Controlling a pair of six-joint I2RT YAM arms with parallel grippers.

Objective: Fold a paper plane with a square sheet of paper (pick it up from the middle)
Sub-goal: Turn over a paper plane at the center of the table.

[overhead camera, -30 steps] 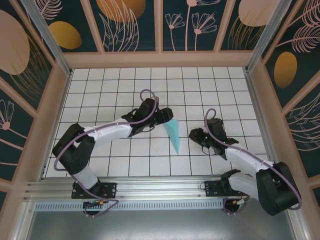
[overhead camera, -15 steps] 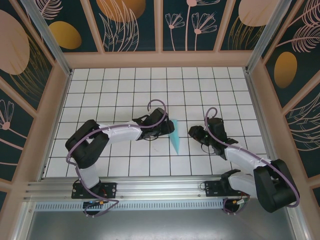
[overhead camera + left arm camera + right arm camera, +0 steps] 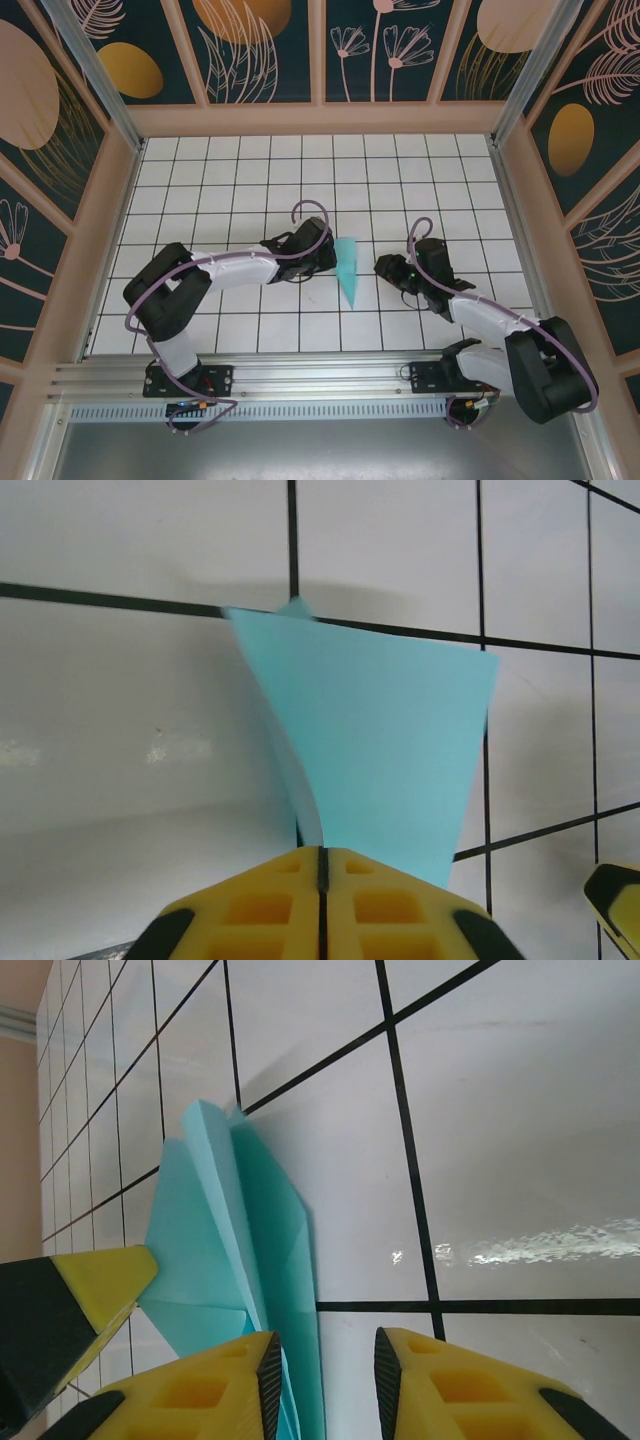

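Firmly, left tool (image 3: 322, 858) pinches paper plane (image 3: 390, 750) edge; open tiles (image 3: 250, 180) around

No legible text, labels or numbers

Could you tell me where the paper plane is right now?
In the top view the paper plane sits near the middle of the table, its left side pinched by the left gripper, the open right gripper just to its right.
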